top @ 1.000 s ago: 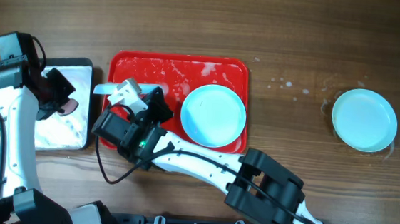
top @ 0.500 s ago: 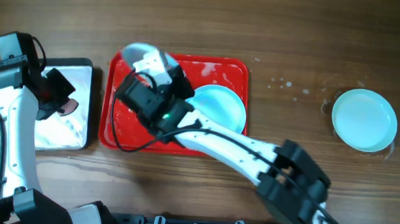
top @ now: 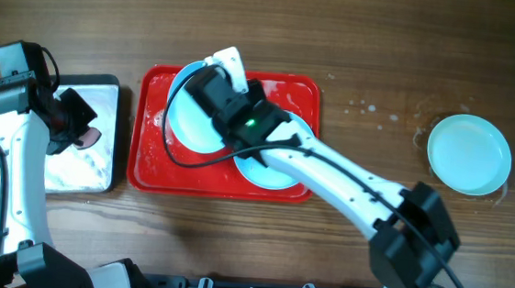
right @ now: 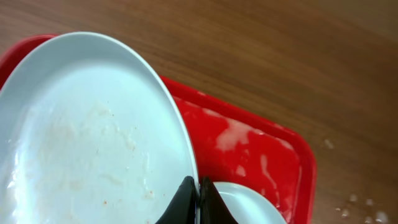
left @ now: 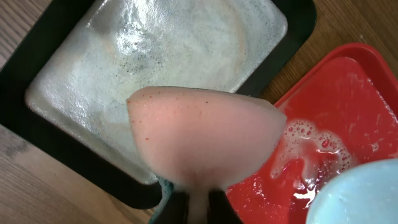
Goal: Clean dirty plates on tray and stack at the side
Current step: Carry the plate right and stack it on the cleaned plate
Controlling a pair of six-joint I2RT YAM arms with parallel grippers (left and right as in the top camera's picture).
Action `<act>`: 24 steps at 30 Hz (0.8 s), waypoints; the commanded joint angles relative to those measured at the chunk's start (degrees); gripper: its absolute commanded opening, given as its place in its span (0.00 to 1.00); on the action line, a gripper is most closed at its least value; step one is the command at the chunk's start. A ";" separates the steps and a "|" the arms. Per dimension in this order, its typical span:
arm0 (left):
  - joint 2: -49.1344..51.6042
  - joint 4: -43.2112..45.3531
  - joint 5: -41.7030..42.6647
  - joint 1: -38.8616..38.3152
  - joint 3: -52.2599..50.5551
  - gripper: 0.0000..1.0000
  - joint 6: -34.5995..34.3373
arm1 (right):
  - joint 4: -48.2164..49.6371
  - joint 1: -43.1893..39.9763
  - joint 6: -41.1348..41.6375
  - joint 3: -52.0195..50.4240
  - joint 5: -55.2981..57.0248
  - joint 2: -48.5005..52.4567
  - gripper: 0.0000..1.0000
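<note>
The red tray (top: 151,145) lies at centre left, streaked with foam; it also shows in the left wrist view (left: 348,106) and the right wrist view (right: 267,155). My right gripper (top: 229,96) is shut on the rim of a pale plate (top: 186,111) and holds it tilted above the tray's left half; the plate fills the right wrist view (right: 87,137) with faint smears, pinched by the fingers (right: 198,196). A second plate (top: 269,168) lies on the tray under the arm. A third plate (top: 469,153) rests at the far right. My left gripper (left: 198,205) is shut on a pink sponge (left: 205,134).
A black-rimmed silver metal tray (top: 90,163) with soapy residue sits left of the red tray; it also shows in the left wrist view (left: 155,56). Water drops dot the wood near the far-right plate. The right arm stretches across the red tray.
My right gripper has lifted the plate from the tray's left side and swung it up and toward the tray's far edge. The left arm has not moved.
</note>
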 commanded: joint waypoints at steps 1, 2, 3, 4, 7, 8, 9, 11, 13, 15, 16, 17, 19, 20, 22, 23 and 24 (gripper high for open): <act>-1.05 -0.04 0.11 0.22 0.83 0.04 -0.79 | -1.79 -3.15 4.09 -0.35 -13.97 -5.31 0.04; -1.05 -0.04 0.09 0.22 0.83 0.04 -0.79 | -2.73 -4.39 4.94 -0.35 -15.91 -6.29 0.04; -1.05 -0.04 0.09 0.22 0.83 0.04 -0.79 | -3.26 -5.20 5.27 -0.35 -17.00 -6.97 0.04; -1.05 -0.04 0.09 0.22 0.83 0.04 -0.79 | -4.11 -6.47 5.35 -0.35 -18.73 -8.13 0.04; -1.05 -0.04 0.09 0.22 0.83 0.04 -0.79 | -6.69 -9.92 5.73 -0.35 -21.55 -11.85 0.04; -1.05 -0.04 0.09 0.22 0.83 0.04 -0.79 | -8.02 -11.26 6.69 -0.35 -21.53 -13.44 0.04; -1.05 -0.04 0.09 0.22 0.83 0.04 -0.79 | -9.29 -12.55 7.19 -0.35 -21.55 -14.91 0.04; -1.05 -0.07 0.09 0.22 0.83 0.04 -0.79 | -11.41 -14.51 8.31 -0.35 -21.53 -17.05 0.04; -1.05 -0.04 0.09 0.22 0.83 0.04 -0.79 | -14.86 -17.94 9.97 -0.35 -21.53 -20.06 0.04; -1.05 -0.04 0.11 0.22 0.83 0.04 -0.79 | -17.27 -20.83 10.29 -0.37 -21.62 -21.99 0.04; -1.05 -0.04 0.09 0.22 0.83 0.04 -0.79 | -18.64 -22.43 10.69 -0.37 -21.64 -22.88 0.04; -1.05 -0.02 0.09 0.22 0.83 0.04 -0.79 | -20.00 -24.13 11.30 -0.37 -21.66 -23.69 0.04; -1.05 -0.02 0.09 0.22 0.83 0.04 -0.79 | -23.08 -28.22 11.37 -0.37 -21.77 -25.27 0.04; -1.05 -0.02 0.11 0.22 0.83 0.04 -0.79 | -24.39 -30.08 11.37 -0.37 -21.86 -25.86 0.04; -1.05 -0.04 0.09 0.22 0.83 0.04 -0.79 | -26.60 -33.83 11.34 -0.37 -21.97 -26.88 0.04; -1.05 -0.02 0.09 0.22 0.83 0.04 -0.79 | -27.52 -35.78 11.37 -0.37 -21.97 -27.28 0.04; -1.05 -0.02 0.09 0.22 0.83 0.04 -0.79 | -28.11 -37.20 11.34 -0.37 -21.97 -27.52 0.04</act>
